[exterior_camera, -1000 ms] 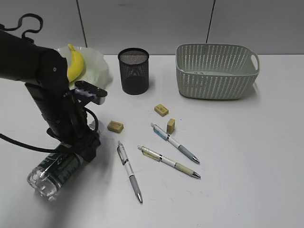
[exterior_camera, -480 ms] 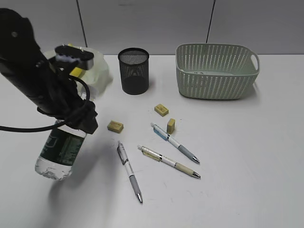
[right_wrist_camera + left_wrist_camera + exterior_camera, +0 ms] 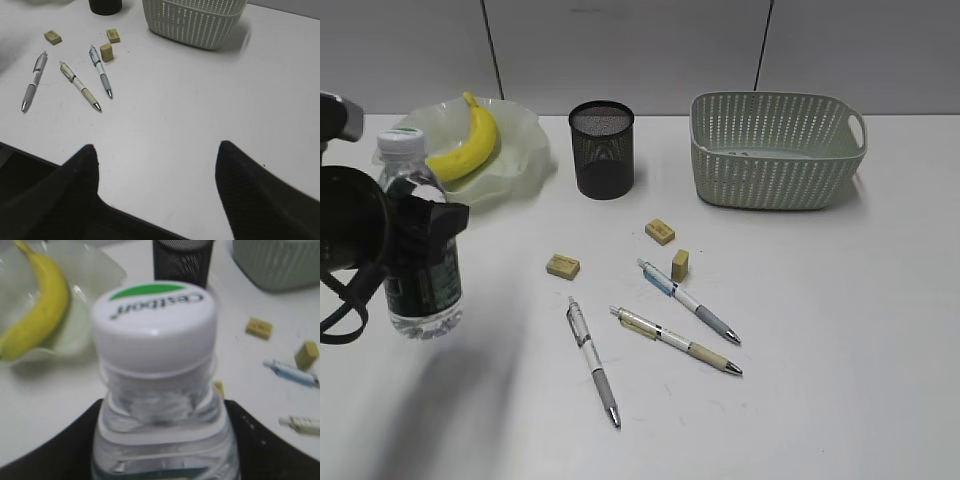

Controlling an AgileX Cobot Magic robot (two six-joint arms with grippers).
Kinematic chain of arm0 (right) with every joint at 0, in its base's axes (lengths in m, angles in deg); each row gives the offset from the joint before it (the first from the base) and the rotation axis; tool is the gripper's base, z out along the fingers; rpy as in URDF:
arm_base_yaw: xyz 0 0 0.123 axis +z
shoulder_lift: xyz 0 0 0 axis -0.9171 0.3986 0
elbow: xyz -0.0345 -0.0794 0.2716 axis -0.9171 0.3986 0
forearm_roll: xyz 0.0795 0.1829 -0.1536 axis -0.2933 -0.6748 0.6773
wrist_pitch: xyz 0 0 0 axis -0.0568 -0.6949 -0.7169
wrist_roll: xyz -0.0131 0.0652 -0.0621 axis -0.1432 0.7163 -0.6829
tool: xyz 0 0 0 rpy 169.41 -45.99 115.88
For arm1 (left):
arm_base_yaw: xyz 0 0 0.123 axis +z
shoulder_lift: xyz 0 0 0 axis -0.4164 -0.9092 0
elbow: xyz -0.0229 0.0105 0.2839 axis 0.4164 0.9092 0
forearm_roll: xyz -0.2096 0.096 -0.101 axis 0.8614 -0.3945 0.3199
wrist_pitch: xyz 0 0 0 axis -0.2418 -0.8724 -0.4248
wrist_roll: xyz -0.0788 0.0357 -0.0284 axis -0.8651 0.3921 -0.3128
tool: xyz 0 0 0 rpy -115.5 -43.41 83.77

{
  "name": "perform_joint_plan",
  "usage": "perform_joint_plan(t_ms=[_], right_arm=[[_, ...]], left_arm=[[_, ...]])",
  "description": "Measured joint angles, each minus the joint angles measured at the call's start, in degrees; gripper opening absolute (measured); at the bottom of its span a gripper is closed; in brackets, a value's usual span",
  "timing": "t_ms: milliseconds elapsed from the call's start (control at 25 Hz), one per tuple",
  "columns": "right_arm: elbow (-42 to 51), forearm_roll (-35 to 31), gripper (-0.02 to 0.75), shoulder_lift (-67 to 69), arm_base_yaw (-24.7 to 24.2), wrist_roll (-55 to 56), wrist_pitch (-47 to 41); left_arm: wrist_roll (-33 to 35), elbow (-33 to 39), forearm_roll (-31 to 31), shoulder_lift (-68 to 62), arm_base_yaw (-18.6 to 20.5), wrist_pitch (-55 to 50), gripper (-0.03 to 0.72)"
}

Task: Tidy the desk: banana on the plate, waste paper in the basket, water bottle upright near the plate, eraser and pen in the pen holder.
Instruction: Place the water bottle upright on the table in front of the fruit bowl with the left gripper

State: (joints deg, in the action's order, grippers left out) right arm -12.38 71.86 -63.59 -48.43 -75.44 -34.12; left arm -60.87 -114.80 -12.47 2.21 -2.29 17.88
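Note:
My left gripper [image 3: 405,235] is shut on the water bottle [image 3: 418,255], which is held upright in the air over the left of the desk [image 3: 840,330], in front of the plate [image 3: 525,150]. Its white cap fills the left wrist view [image 3: 155,327]. The banana [image 3: 470,140] lies on the plate and shows in the left wrist view [image 3: 37,315]. The pen holder [image 3: 601,150] stands right of the plate. The basket [image 3: 775,150] is at the back right. Three erasers [image 3: 562,265] and three pens [image 3: 592,360] lie mid-desk. My right gripper [image 3: 155,165] is open and empty above bare desk. The waste paper is hidden.
A grey panelled wall runs behind the desk. The erasers [image 3: 52,36], pens [image 3: 80,91] and basket [image 3: 192,20] also show in the right wrist view, far from the right gripper.
My left gripper has lifted the bottle from lying on the desk, turned it upright and swung left; the arm that hid the plate and banana has cleared them.

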Motion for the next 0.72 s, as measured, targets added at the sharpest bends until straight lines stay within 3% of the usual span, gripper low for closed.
perform_joint_plan(t_ms=[480, 720], right_arm=[[0.0, 0.0, 0.573, 0.0, 0.0, 0.0, 0.0], [0.0, 0.0, 0.573, 0.0, 0.0, 0.0, 0.0]], left_arm=[[0.0, 1.78, -0.09, -20.26, 0.0, 37.05, 0.489], [-0.05, 0.12, 0.03, -28.32, 0.0, 39.98, 0.489]])
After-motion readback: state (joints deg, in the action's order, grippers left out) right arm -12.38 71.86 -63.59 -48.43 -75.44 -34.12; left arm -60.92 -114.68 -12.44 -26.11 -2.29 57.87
